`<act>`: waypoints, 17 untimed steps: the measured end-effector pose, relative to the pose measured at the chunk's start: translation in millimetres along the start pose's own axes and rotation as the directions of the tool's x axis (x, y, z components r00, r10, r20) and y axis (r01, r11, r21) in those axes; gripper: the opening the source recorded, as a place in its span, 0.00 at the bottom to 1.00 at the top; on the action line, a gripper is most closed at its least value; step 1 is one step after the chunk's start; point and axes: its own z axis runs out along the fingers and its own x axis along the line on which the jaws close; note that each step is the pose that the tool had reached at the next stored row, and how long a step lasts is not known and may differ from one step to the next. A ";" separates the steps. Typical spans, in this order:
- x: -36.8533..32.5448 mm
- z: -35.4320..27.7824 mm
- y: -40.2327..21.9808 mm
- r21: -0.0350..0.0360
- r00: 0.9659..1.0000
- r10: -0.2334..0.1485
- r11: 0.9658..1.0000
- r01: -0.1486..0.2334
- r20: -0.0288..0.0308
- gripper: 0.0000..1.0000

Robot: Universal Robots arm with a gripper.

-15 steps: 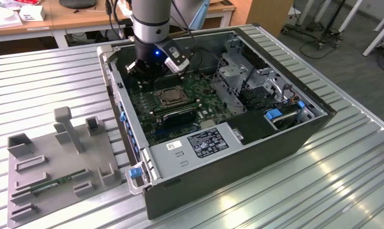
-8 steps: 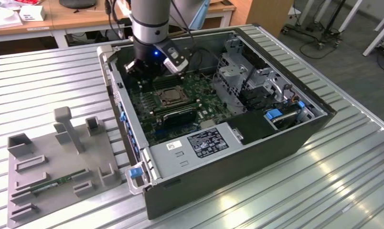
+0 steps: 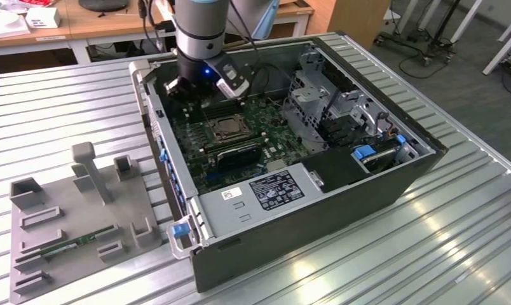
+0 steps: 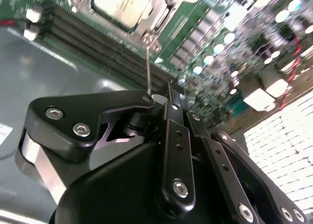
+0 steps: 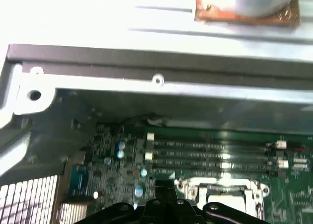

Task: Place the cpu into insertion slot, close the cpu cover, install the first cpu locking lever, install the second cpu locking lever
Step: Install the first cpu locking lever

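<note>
Here, the fingers (image 4: 171,111) (pressed together) hover beside a thin lever (image 4: 148,67), near the cpu (image 4: 120,4).

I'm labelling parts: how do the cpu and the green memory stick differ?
The cpu is square with a pale metallic top; the memory stick is long, narrow and green. The cpu sits in the insertion slot inside the computer case; the memory stick lies outside it on the grey fixture.
</note>
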 end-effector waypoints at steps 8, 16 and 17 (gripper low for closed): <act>-1.0 0.0 -0.1 -0.018 1.000 0.000 1.000 0.000 0.001 0.11; -15.2 0.2 -0.8 -0.018 1.000 0.003 1.000 -0.003 0.001 0.11; -17.3 0.2 -0.9 -0.018 1.000 0.004 1.000 -0.004 0.001 0.11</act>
